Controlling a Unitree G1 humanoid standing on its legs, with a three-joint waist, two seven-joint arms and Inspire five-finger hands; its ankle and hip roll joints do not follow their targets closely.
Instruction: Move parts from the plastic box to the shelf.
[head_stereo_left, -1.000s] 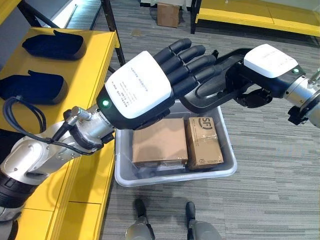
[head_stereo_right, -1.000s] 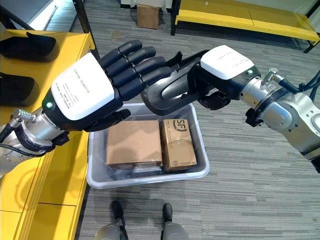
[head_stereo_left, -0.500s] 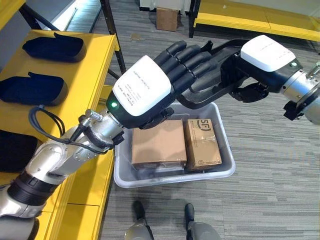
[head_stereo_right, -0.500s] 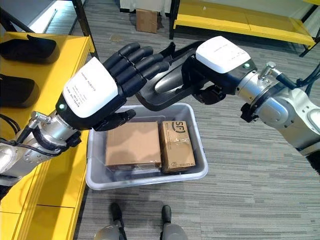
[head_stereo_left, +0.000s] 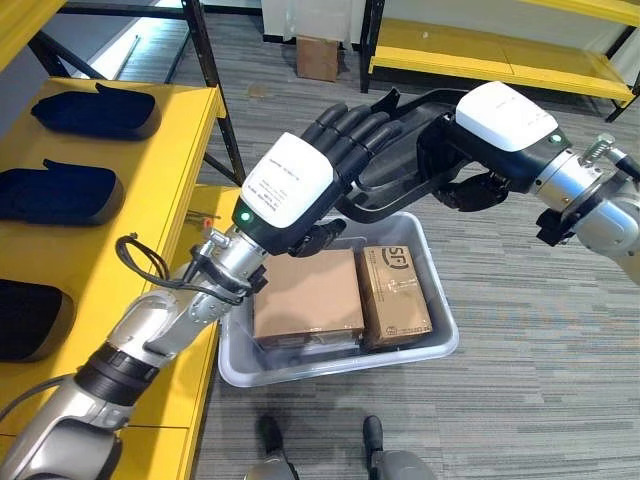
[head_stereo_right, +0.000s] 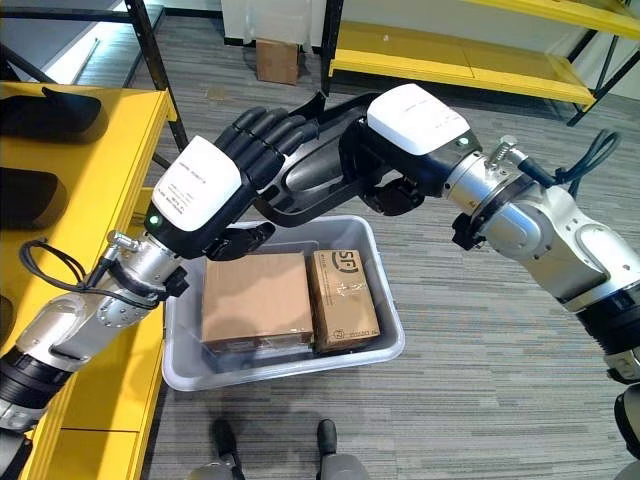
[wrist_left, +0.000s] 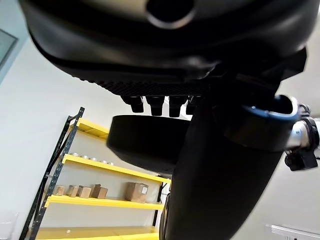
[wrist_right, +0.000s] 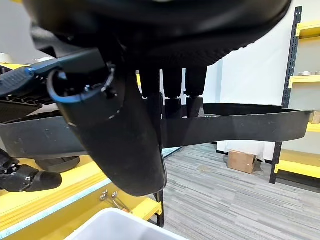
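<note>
A long black moulded part (head_stereo_left: 395, 165) is held in the air above the grey plastic box (head_stereo_left: 440, 345), clasped by the right hand (head_stereo_left: 470, 160). The left hand (head_stereo_left: 310, 185) is laid against the part with fingers straight. Two cardboard cartons (head_stereo_left: 305, 298) lie in the box. Similar black parts (head_stereo_left: 60, 190) rest on the yellow shelf (head_stereo_left: 175, 150).

Black moulded part (head_stereo_left: 395, 165) between two black hands with white back covers: left hand (head_stereo_left: 300, 185), right hand (head_stereo_left: 490, 130). Translucent grey box (head_stereo_left: 440, 335) holding two brown cartons (head_stereo_left: 305, 295), one with dark print. Yellow shelf (head_stereo_left: 170, 170) bearing dark navy parts (head_stereo_left: 55, 190). Grey striped carpet (head_stereo_left: 540, 340).
</note>
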